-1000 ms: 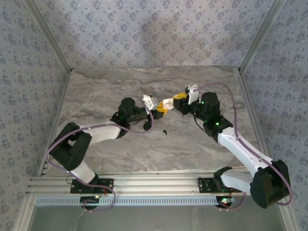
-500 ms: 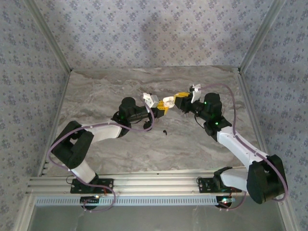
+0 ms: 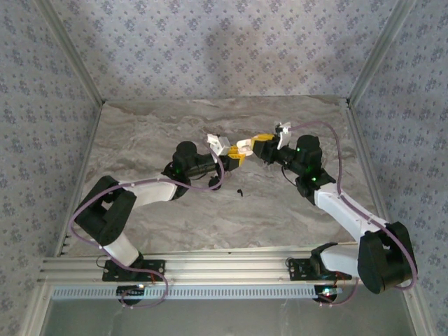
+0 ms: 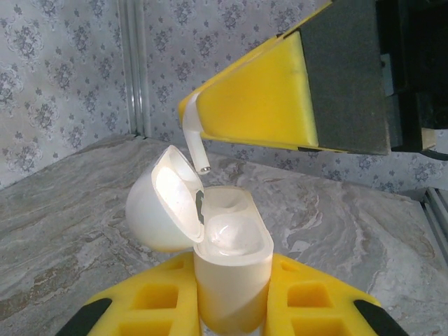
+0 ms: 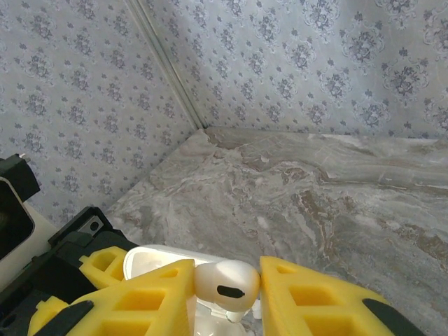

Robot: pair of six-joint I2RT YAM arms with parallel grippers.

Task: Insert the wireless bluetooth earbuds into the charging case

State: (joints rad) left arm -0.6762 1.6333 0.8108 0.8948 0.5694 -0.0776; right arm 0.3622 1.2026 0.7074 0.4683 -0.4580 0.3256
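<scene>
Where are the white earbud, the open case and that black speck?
white earbud point(image 5: 225, 283): right wrist view, rounded head
charging case point(image 4: 234, 276): left wrist view, front wall
black speck point(image 3: 240, 192): top external view, its middle

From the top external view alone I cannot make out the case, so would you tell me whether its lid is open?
Observer: Yes, the left wrist view shows the charging case upright in the left gripper, its lid swung open.
Operator: Thank you; what is the other arm holding?
Observer: A white earbud, pinched between the right gripper's yellow fingers.
Operator: And where is its stem?
Observer: Its tip points down just above the case's hinge side, not yet inside.
</scene>
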